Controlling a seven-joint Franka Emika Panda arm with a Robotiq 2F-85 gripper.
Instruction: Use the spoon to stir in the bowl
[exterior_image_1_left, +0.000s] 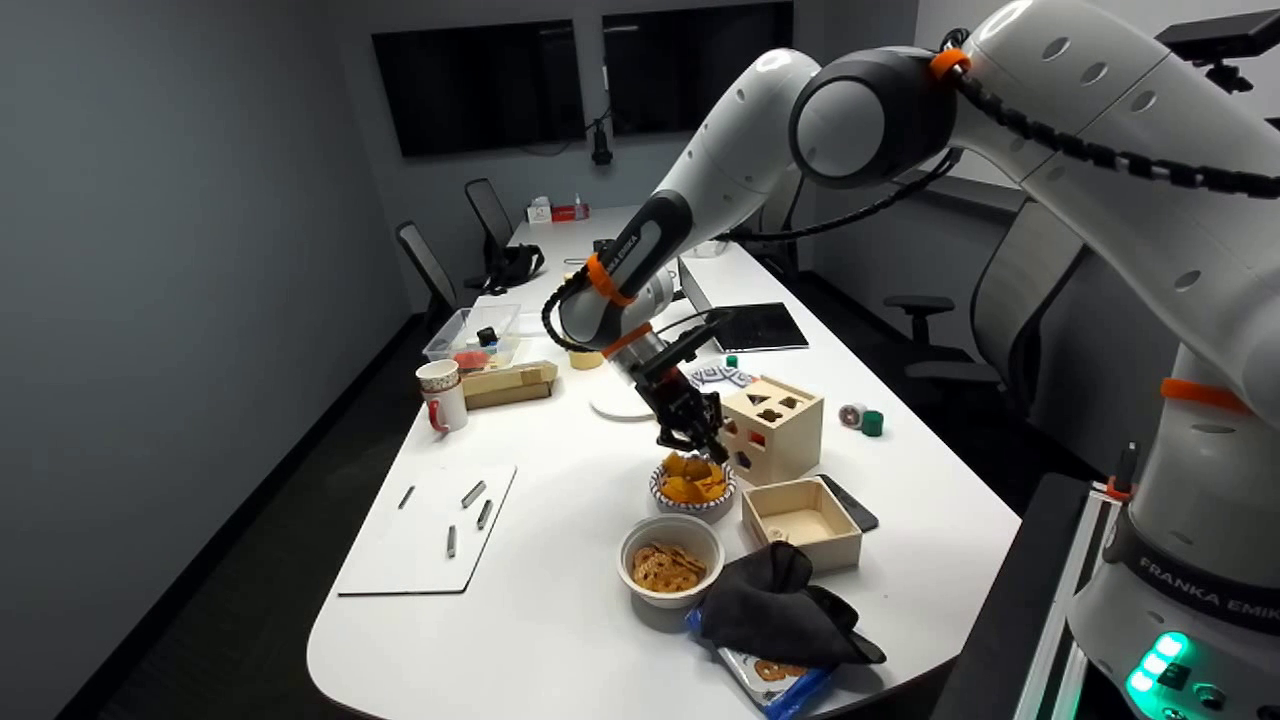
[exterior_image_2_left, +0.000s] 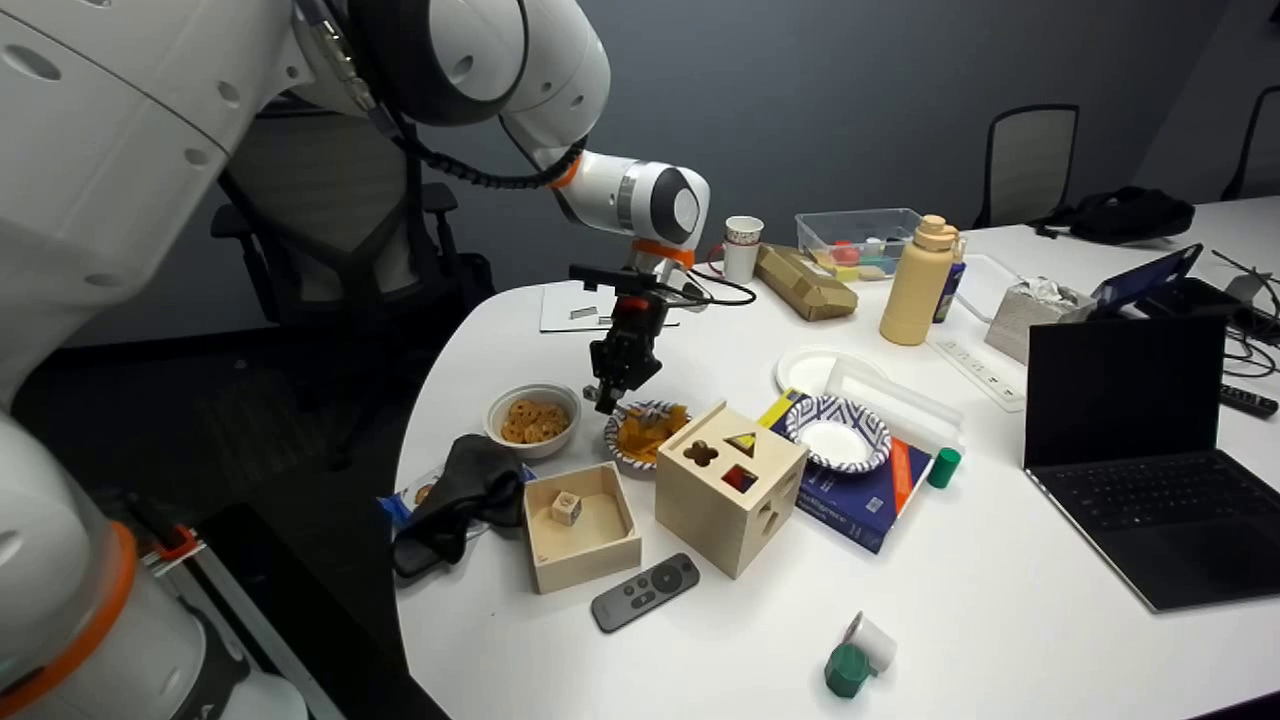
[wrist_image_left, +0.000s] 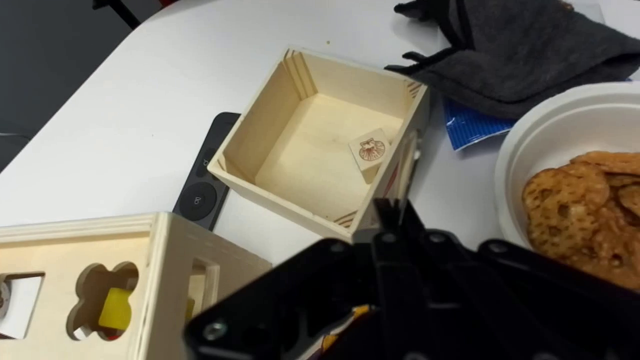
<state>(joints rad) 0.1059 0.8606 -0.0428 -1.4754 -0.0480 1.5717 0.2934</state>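
Note:
The bowl (exterior_image_1_left: 712, 508) is small, with a patterned rim, and holds bright orange food pieces. It also stands beside the wooden shape box in an exterior view (exterior_image_2_left: 630, 461). In the wrist view only a sliver of its rim (wrist_image_left: 342, 325) shows behind the gripper. My gripper (wrist_image_left: 398, 207) is shut on the spoon (wrist_image_left: 411, 155), whose thin handle end sticks out past the fingertips. In both exterior views the gripper (exterior_image_1_left: 718, 455) (exterior_image_2_left: 606, 403) is low over the bowl's edge. The spoon's silver end (exterior_image_2_left: 590, 393) shows at the fingertips. Its head is hidden.
The wooden shape box (exterior_image_2_left: 732, 490) stands close beside the bowl. An open wooden box (wrist_image_left: 320, 155) with a small block, a white bowl (wrist_image_left: 515, 200) of paler brown pieces, a dark cloth (exterior_image_1_left: 780, 610) and a remote (exterior_image_2_left: 645, 592) are nearby.

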